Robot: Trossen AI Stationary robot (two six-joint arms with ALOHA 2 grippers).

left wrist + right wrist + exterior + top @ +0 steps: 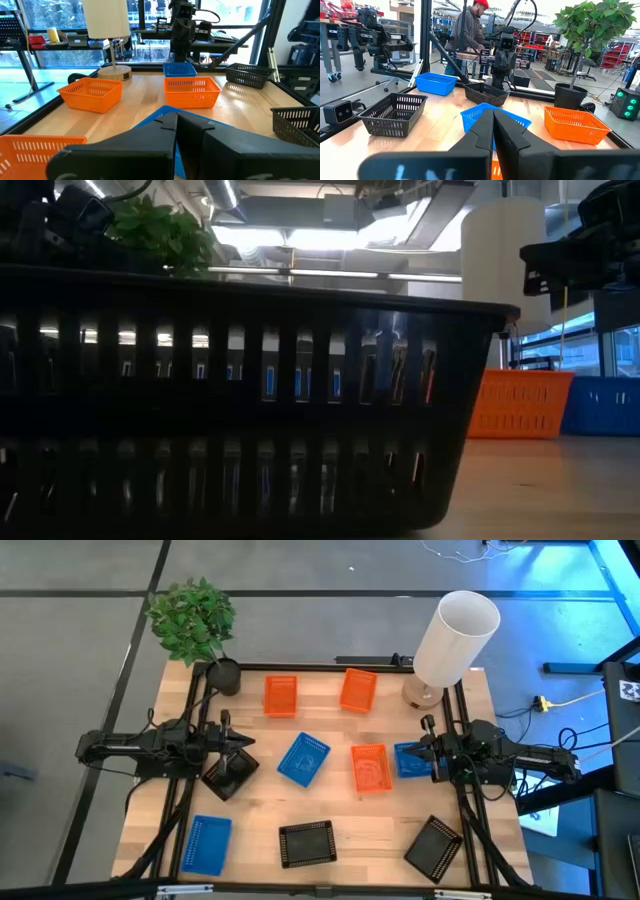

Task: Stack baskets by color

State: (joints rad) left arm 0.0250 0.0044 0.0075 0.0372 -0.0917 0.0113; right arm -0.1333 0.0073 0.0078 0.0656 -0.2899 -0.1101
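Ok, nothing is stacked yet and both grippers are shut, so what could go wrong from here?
1. The left gripper sits right over a black basket with a blue basket close beside it; a shut descent could shove either instead of grasping.
2. The right gripper hangs by another blue basket that nearly touches an orange basket; lifting one may drag the other.
3. The tall white cylinder stands behind the right arm and might be tipped.

Overhead down on table (330, 810); low camera against black basket (250, 410); wrists facing inward
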